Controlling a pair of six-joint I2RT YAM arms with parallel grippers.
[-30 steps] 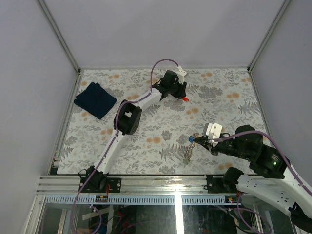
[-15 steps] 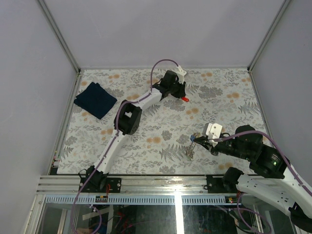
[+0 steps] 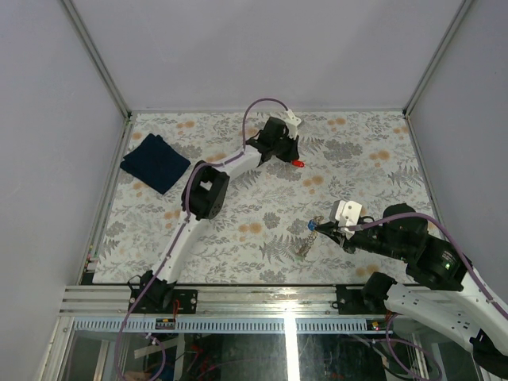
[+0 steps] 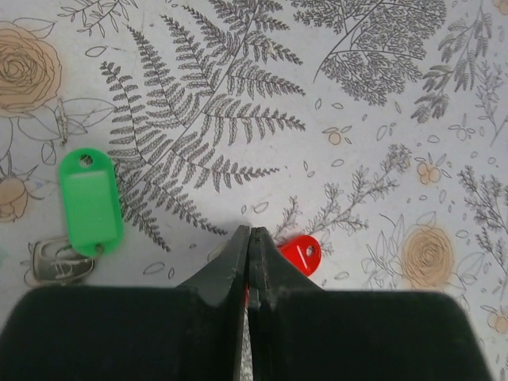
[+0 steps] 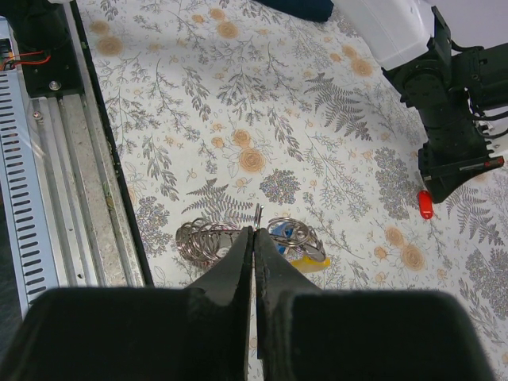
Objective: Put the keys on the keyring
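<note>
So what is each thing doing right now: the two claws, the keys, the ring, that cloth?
left gripper: shut, pinching the red key
red key: caught at the left fingertips, tag sticking out
right gripper: shut on the keyring
keyring: held, dangling by the fingers
yellow key: in the keyring bundle; threaded or not, cannot tell
green key: lying flat, loose
cloth: folded, lying flat

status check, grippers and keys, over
Left gripper shut at small red-tagged key, grip unclear. Right gripper shut on thin silvery metal keyring. Green-tagged key loose on table; nothing seen blocking.
</note>
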